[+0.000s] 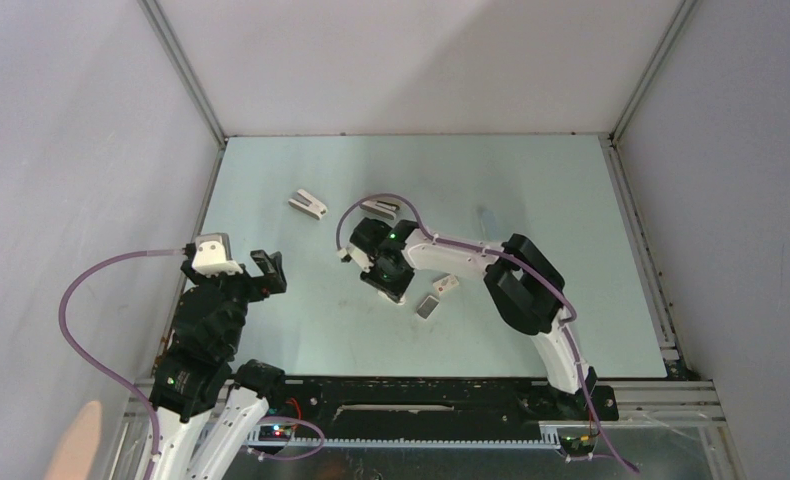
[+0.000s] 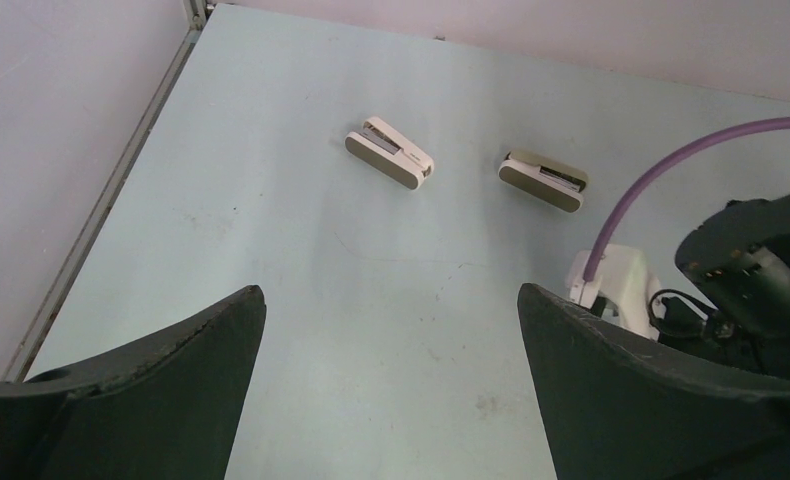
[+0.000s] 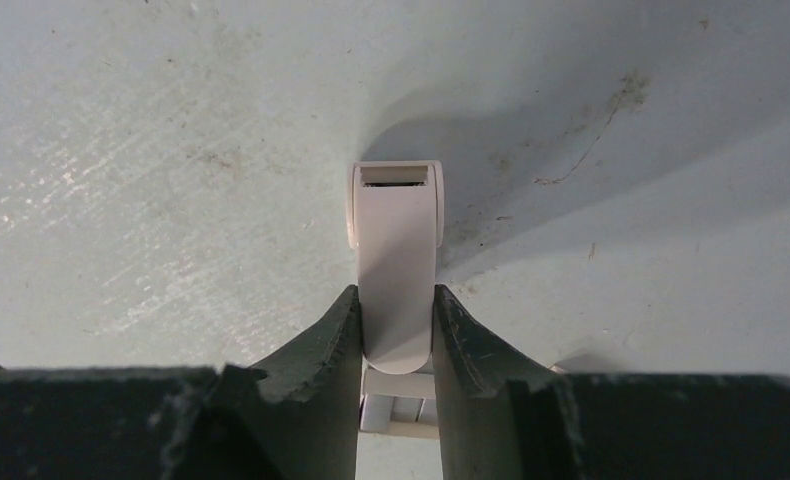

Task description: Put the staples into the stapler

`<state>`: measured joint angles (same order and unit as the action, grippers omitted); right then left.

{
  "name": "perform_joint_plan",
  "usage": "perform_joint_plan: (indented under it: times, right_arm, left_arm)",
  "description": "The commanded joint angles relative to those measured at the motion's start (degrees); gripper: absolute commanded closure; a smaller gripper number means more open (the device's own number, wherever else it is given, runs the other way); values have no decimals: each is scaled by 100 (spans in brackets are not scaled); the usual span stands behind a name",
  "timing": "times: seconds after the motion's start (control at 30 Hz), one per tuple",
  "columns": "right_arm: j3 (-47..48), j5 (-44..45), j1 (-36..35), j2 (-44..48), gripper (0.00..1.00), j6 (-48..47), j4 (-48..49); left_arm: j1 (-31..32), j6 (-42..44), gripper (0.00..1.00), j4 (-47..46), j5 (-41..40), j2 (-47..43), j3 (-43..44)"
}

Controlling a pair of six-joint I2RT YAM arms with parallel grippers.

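the right claw point(image 3: 395, 297) pinches the stapler point(image 3: 396, 235) from both sides, near the middle of the worktop point(image 1: 541, 190). i cannot tell if the stapler touches the worktop. the staples point(image 1: 427, 306) lie just beside that claw, on the side nearer the arms. the left claw point(image 2: 391, 300) is spread wide and holds nothing. farther back lie one wedge stapler point(image 2: 389, 152) and a second wedge stapler point(image 2: 543, 180).

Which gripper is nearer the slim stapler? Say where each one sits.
Right. The right gripper has a finger pressed on each side of the stapler. The left gripper hangs open, apart from it, over the left side of the table.
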<state>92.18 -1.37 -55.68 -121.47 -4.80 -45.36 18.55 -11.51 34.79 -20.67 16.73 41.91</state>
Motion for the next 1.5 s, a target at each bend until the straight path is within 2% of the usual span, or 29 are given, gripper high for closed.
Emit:
perform_joint_plan:
  times: [0.0, 0.1, 0.23, 0.37, 0.57, 0.73, 1.07, 1.47]
  right_arm:
    - [-950, 480, -67, 4, 90, 388, 1053]
    - [-1386, 706, -89, -17, 91, 575, 1612]
    - [-1394, 760, -90, 110, 91, 624, 1611]
    - [-1019, 518, 21, 647, 89, 637, 1120]
    - [-218, 625, 368, 1044, 86, 702, 233]
    - [-114, 806, 964, 1159, 86, 857, 21]
    - [-58, 984, 2311, 809, 83, 1319, 86]
    - [-9, 1039, 3038, 150, 78, 1643, 402]
  left_arm:
    - [-57, 87, 0, -214, 80, -14, -60]
    - [-70, 84, 0, -202, 94, -20, -70]
    - [-70, 79, 0, -201, 106, -12, -69]
    - [-70, 79, 0, -205, 100, -20, -69]
    - [-64, 79, 0, -201, 97, -30, -78]
    - [-70, 79, 0, -203, 100, -44, -78]
    - [-70, 79, 0, -205, 103, -7, -78]
    - [-79, 87, 0, -208, 80, 58, -78]
